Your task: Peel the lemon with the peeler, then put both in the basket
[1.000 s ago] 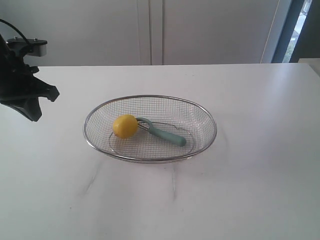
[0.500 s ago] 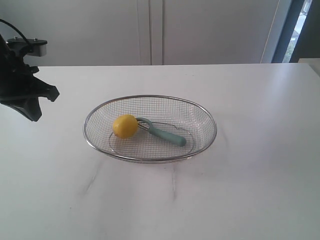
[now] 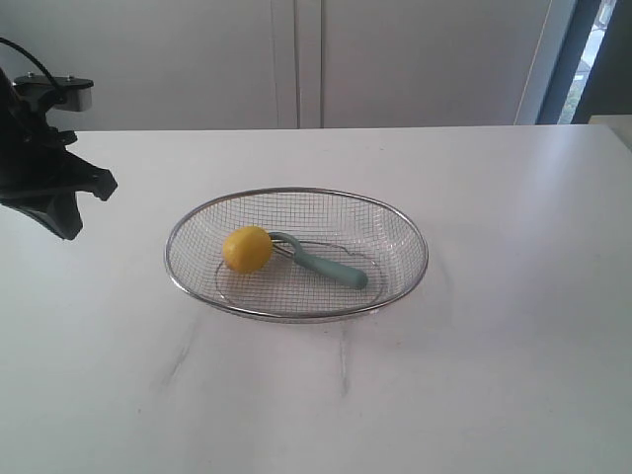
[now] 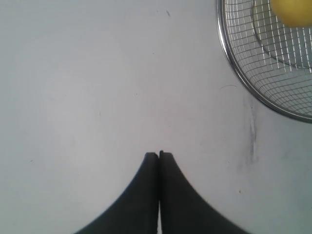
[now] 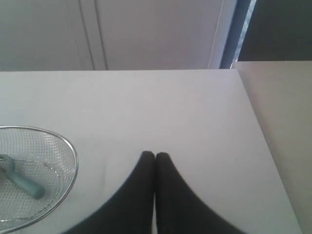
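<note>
The yellow lemon [image 3: 247, 249] lies inside the silver wire basket [image 3: 296, 195], on its left side. Beside it lies the teal-handled peeler [image 3: 331, 265], its curved head touching the lemon. In the left wrist view the basket's rim [image 4: 234, 73] and part of the lemon [image 4: 292, 12] show at one corner. The right wrist view catches the basket's rim [image 5: 74, 161] and the peeler's handle [image 5: 22, 183]. My left gripper [image 3: 64, 225] hangs shut and empty at the table's left edge, well away from the basket; its tips [image 4: 159, 154] are pressed together. My right gripper [image 5: 155, 155] is shut and empty, outside the exterior view.
The basket stands on a white table [image 3: 494, 375] with faint dark scuff marks [image 3: 343, 365] in front of it. White cabinet doors [image 3: 296, 59] rise behind the table. A lower surface [image 5: 287, 126] shows past the table's right edge.
</note>
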You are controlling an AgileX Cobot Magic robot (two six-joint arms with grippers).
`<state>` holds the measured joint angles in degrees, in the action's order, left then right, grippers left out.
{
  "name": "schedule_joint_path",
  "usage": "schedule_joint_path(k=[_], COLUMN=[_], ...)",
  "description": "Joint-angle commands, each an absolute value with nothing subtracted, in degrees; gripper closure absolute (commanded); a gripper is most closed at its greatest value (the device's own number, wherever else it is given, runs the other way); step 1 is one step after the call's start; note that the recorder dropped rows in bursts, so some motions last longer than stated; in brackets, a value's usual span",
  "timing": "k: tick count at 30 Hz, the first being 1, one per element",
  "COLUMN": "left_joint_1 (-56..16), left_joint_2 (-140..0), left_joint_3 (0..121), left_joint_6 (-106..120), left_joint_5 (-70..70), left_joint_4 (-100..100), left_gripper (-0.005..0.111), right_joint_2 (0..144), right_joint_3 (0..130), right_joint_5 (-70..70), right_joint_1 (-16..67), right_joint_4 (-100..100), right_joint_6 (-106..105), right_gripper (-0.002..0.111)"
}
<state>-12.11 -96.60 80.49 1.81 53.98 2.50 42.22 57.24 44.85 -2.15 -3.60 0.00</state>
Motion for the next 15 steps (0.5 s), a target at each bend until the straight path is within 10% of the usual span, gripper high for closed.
schedule_joint_path(k=[1,15], left_joint_1=[-12.0,-12.0], left_joint_2=[-96.0,-96.0], left_joint_3=[80.0,80.0], left_joint_6=[1.3,1.3], left_joint_5=[54.5,54.5], left_joint_4=[2.7,2.7], left_gripper=[0.107,0.107], right_joint_2=[37.8,19.8], right_joint_3=[54.8,38.2], right_joint_5=[43.3,38.5], right_joint_1=[-4.7,-4.8], right_joint_4=[-3.1,-2.8], right_joint_6=[0.0,0.0], right_gripper=[0.108,0.108])
